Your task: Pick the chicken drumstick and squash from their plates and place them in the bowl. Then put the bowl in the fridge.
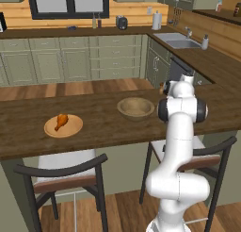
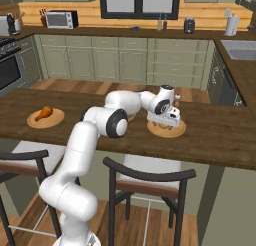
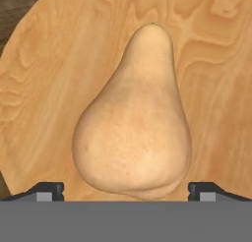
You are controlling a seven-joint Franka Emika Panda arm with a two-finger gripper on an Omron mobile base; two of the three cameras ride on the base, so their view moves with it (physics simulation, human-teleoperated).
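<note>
Squash (image 3: 134, 123) lies flat on plate (image 3: 54, 74), neck pointing away, seemingly between spread claw (image 3: 126, 189).

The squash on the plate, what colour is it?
Pale tan-peach squash, clearest in the hand view.

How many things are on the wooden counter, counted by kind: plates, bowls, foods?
Plates: 2, left plate and right plate
Bowls: 1, the bowl
Foods: 2, the drumstick and the squash
Total: 5
</note>
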